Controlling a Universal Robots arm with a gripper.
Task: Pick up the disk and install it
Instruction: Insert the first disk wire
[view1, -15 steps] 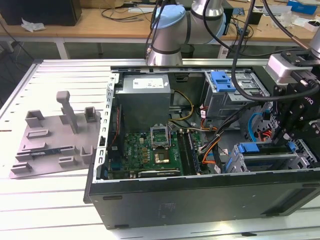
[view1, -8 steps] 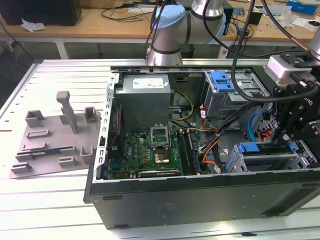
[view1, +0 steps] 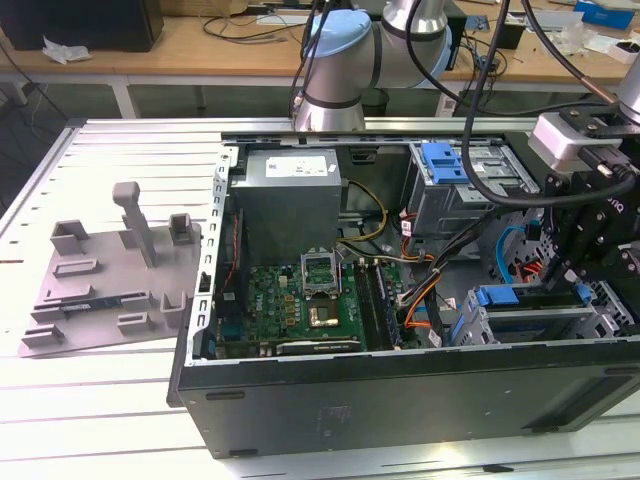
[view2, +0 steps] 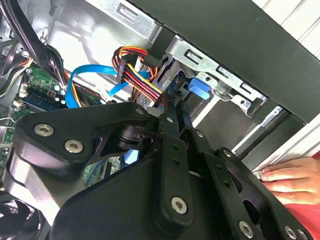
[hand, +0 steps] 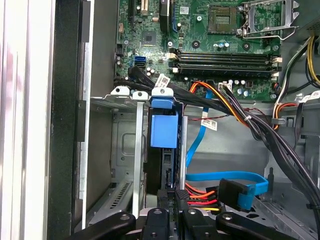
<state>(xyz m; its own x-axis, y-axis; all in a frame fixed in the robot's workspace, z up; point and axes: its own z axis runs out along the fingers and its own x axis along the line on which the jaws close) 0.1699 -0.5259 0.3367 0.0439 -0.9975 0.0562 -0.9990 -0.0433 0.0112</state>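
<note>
Gripper: the black gripper hung inside the open computer case, at its end on the exterior view's right; in the first wrist view its fingers appeared closed on the edge of the disk.
Disk: stood on edge in a slot of the grey drive cage, its blue bracket showing at the cage's open edge.
Motherboard: the green motherboard lay on the case floor.
Fixture: a grey fixture sat on the worktop, apart from the case.
Person: a hand rested on the worktop's edge.
</note>
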